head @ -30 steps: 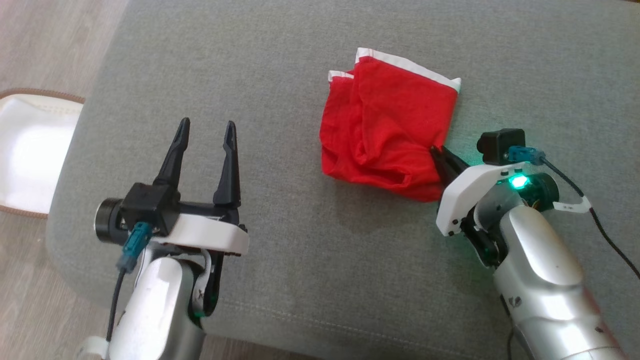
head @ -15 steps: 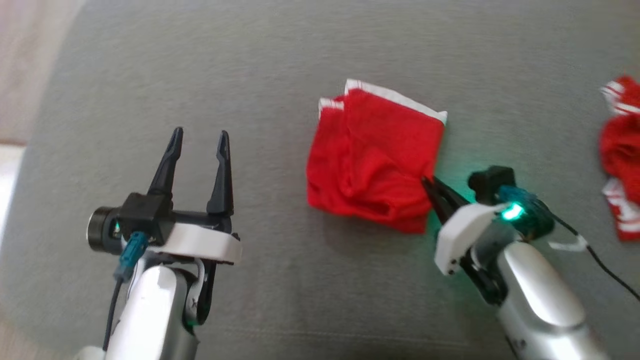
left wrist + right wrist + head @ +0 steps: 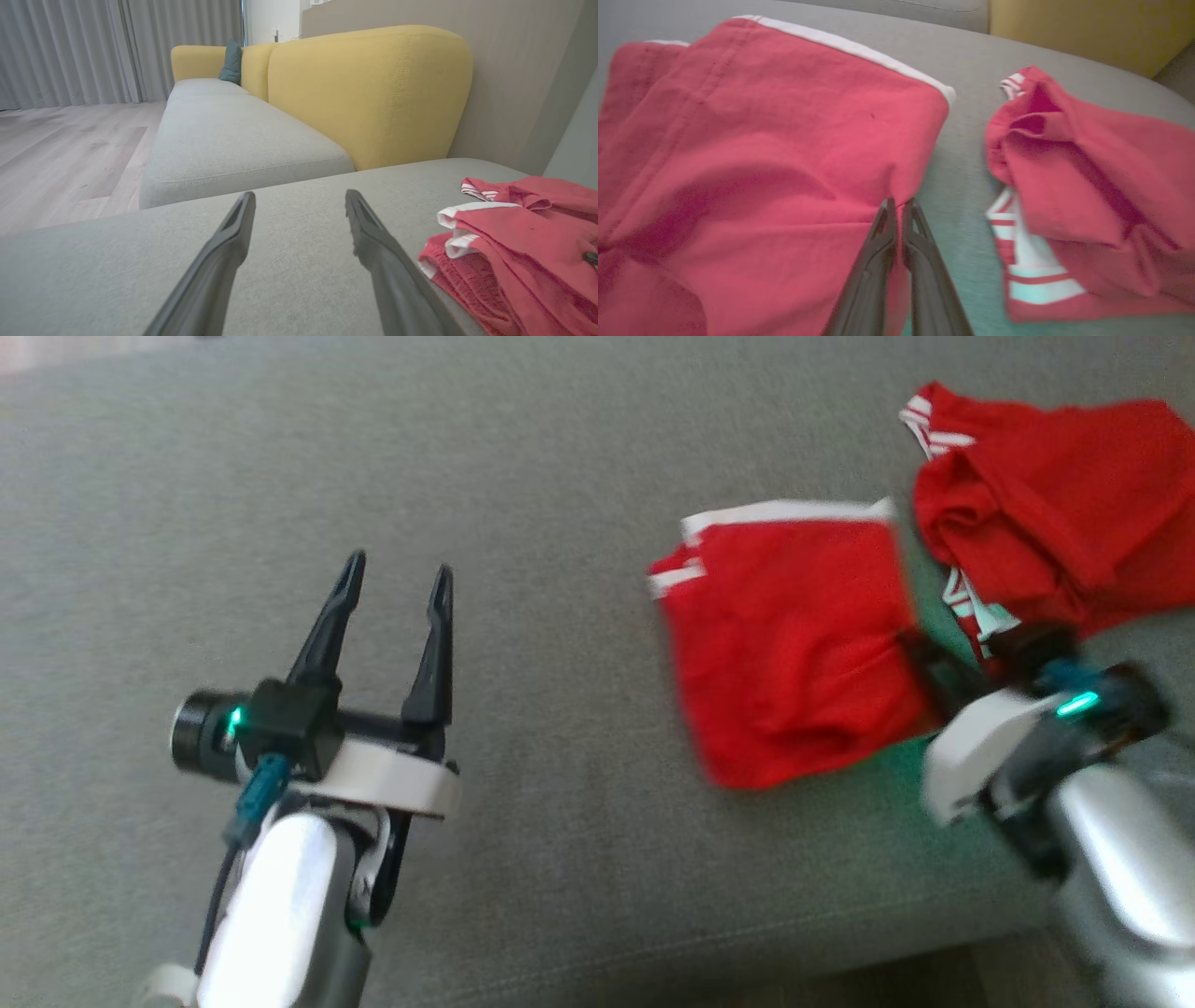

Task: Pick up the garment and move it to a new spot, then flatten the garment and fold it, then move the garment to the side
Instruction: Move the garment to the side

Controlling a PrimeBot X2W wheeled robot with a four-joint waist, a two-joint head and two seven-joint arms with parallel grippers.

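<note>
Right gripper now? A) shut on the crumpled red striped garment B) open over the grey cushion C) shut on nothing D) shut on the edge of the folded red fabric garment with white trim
D: in the right wrist view the right gripper is pinched shut on the edge of the folded red fabric garment with white trim; the crumpled red striped garment lies apart.

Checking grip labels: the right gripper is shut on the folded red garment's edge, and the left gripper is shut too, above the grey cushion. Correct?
No: the left gripper is open, fingers spread above the grey cushion, as the left wrist view shows. The right gripper is shut on the edge of the folded red garment.
</note>
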